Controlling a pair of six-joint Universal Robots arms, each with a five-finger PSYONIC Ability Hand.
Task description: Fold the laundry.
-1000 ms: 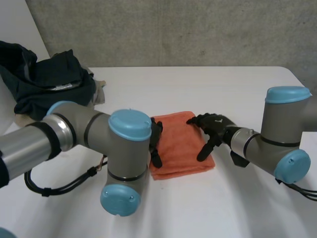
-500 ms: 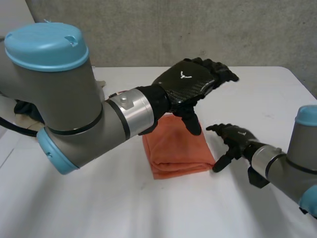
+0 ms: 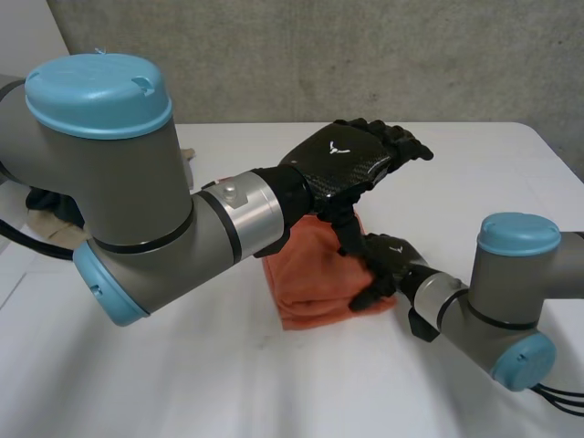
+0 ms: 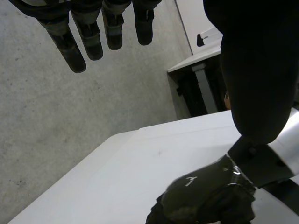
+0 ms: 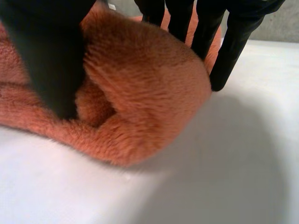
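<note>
Supporting table [image 3: 274, 392]: white, running back to a grey concrete wall [image 3: 365, 55].
Left arm [image 3: 137, 210]: grey with a light-blue cap, reaching from the table's left side across its middle, above the cloth.
Right arm [image 3: 511, 301]: low over the table's near right part, pointing in toward the middle.
Orange towel [image 3: 310, 292]: folded into a thick pad, lying about the table's middle, between the two arms and partly under the left hand.
Left hand [image 3: 342, 160]: raised above the towel, back upward; fingers [image 4: 88, 37] straight and slightly spread, thumb pointing down toward the towel, holding nothing.
Right hand [image 3: 388, 265]: at the towel's near right corner; thumb [image 5: 46, 60] dug into the fold, fingers [image 5: 177, 18] over the corner's far side, pinching the bulged plush between them; one fingertip just beside the cloth.
</note>
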